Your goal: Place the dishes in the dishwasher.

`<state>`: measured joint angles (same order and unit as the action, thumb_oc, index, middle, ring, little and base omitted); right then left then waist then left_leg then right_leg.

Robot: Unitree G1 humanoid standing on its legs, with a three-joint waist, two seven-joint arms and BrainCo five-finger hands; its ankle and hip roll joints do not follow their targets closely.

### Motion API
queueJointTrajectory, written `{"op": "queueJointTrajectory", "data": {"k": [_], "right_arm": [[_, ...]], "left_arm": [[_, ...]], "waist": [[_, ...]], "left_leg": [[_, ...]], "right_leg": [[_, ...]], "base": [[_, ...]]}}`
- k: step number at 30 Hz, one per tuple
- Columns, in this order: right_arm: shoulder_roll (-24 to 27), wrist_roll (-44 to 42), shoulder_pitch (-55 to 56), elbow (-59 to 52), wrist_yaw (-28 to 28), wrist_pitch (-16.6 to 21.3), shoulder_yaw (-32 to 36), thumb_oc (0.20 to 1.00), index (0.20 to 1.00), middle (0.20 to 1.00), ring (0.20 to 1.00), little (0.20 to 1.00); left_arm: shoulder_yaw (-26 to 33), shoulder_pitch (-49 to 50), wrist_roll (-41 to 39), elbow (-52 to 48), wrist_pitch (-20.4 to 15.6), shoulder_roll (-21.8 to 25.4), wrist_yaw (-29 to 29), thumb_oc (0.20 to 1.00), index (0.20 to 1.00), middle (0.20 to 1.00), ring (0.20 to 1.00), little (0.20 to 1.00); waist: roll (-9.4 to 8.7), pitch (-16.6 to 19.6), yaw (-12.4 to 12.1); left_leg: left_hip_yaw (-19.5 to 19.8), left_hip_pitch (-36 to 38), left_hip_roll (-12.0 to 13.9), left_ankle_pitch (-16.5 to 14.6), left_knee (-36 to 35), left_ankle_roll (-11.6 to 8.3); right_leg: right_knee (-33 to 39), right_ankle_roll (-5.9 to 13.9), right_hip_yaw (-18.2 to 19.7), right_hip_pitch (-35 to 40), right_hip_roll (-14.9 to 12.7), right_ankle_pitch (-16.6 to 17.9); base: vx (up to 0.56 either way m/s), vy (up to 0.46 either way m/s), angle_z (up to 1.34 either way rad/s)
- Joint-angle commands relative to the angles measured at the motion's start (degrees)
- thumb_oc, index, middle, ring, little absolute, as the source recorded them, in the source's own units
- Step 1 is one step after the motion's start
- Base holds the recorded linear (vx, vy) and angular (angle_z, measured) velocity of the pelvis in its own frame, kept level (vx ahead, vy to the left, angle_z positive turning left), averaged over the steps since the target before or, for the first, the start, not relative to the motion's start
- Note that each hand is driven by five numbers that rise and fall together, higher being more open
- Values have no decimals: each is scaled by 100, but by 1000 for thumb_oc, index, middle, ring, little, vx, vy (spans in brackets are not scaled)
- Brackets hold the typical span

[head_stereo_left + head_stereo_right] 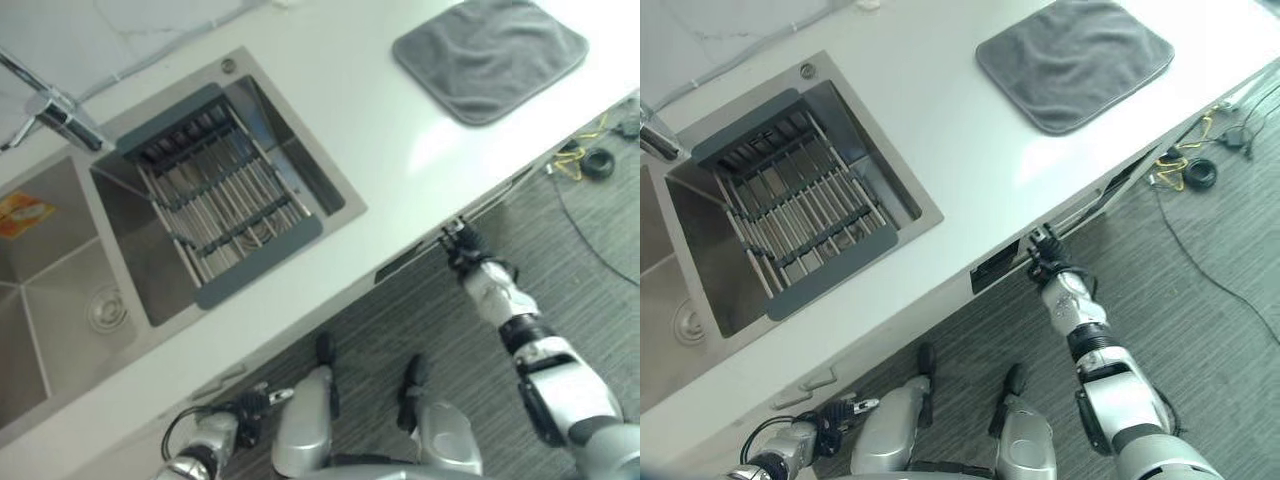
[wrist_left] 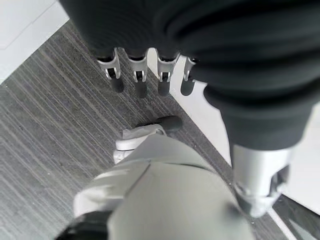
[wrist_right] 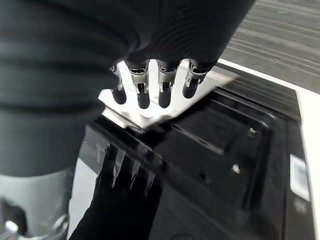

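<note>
My right hand [image 1: 465,245] reaches up to the counter's front edge, where a dark slot of the dishwasher [image 1: 400,262] shows under the white worktop. In the right wrist view its fingers [image 3: 142,92] are nearly straight, their tips resting on a silver strip [image 3: 150,114] along the top of the glossy black dishwasher panel [image 3: 215,145]. They grip nothing. My left hand [image 1: 255,403] hangs low beside the cabinet front, its fingers [image 2: 140,82] relaxed and empty above the grey striped floor. I see no dishes.
A steel sink [image 1: 350,208] is set into the white counter, with a grey slatted rack [image 1: 215,190] lying across it. A second basin [image 1: 40,300] and a faucet [image 1: 60,115] are to its left. A grey mat [image 1: 490,55] lies at the far right.
</note>
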<state>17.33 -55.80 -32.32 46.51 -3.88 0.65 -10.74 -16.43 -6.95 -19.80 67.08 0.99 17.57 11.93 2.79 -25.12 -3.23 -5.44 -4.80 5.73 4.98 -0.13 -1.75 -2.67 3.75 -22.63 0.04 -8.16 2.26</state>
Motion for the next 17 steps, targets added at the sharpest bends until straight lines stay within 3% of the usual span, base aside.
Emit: {"op": "queueJointTrajectory", "data": {"k": [1,4,7,12,17], "right_arm": [[-194,-281,296,-32,438,268,-95,1000,1000,1000,1000,1000],[-159,-148,1495,261,954,366,286,1000,1000,1000,1000,1000],[-86,599,2439,1172,1118,459,740,1000,1000,1000,1000,1000],[-185,1209,2948,1894,1326,523,1000,1000,1000,1000,1000,1000],[-287,1501,3136,2348,1249,414,1022,1000,1000,1000,1000,1000]], "left_arm": [[-165,448,-232,290,-156,-18,126,1000,1000,1000,1000,1000],[83,751,-270,296,-296,-201,-36,1000,1000,1000,1000,1000],[371,998,-230,304,51,-369,318,1000,1000,1000,1000,1000],[501,989,-319,334,417,-343,791,1000,1000,1000,1000,1000],[530,864,-403,383,508,-358,997,1000,1000,1000,1000,1000]], "waist": [[-15,558,-64],[-37,791,78],[-160,1142,210],[-241,1381,403],[-264,1494,538]], "left_leg": [[-625,238,98,-88,-120,-117],[-690,346,148,-19,-300,-177],[-749,641,187,-101,-354,-187],[-863,980,192,-200,-487,-161],[-911,1089,189,-286,-487,-155]], "right_leg": [[-301,231,571,-137,-254,-332],[-145,226,555,-17,-204,-314],[71,231,510,266,-174,-256],[301,301,598,521,-118,-185],[417,345,693,599,-82,-132]], "base": [[83,54,11],[51,55,-2],[68,24,-6],[49,-10,-11],[-5,-21,-14]]}}
